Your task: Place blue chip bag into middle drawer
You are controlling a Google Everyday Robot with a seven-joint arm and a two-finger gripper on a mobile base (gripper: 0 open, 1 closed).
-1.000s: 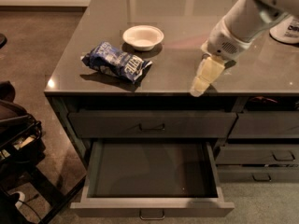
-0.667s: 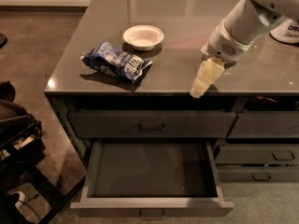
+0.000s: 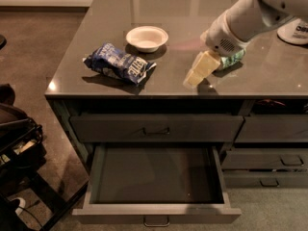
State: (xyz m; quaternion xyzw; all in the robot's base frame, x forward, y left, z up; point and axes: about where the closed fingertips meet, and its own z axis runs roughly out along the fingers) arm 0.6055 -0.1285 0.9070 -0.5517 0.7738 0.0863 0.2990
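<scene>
The blue chip bag (image 3: 120, 64), crumpled dark-blue foil with white lettering, lies on the grey counter top (image 3: 96, 83) at its front left. The middle drawer (image 3: 154, 177) is pulled out under the counter, and its dark interior holds nothing. My gripper (image 3: 191, 81) hangs from the white arm (image 3: 240, 23) just above the counter, near the front edge, to the right of the bag and apart from it. It holds nothing that I can see.
A white bowl (image 3: 147, 36) stands behind the bag. A green can (image 3: 234, 57) lies behind the gripper. A white round object (image 3: 296, 32) sits at the right edge. The top drawer (image 3: 156, 128) is shut. Narrower drawers (image 3: 264, 160) are at the right. Black gear (image 3: 17, 143) stands on the floor at the left.
My gripper has moved a little to the left, towards the bag, and slightly further back over the counter. The green can now shows behind it. The bag and drawer have not moved.
</scene>
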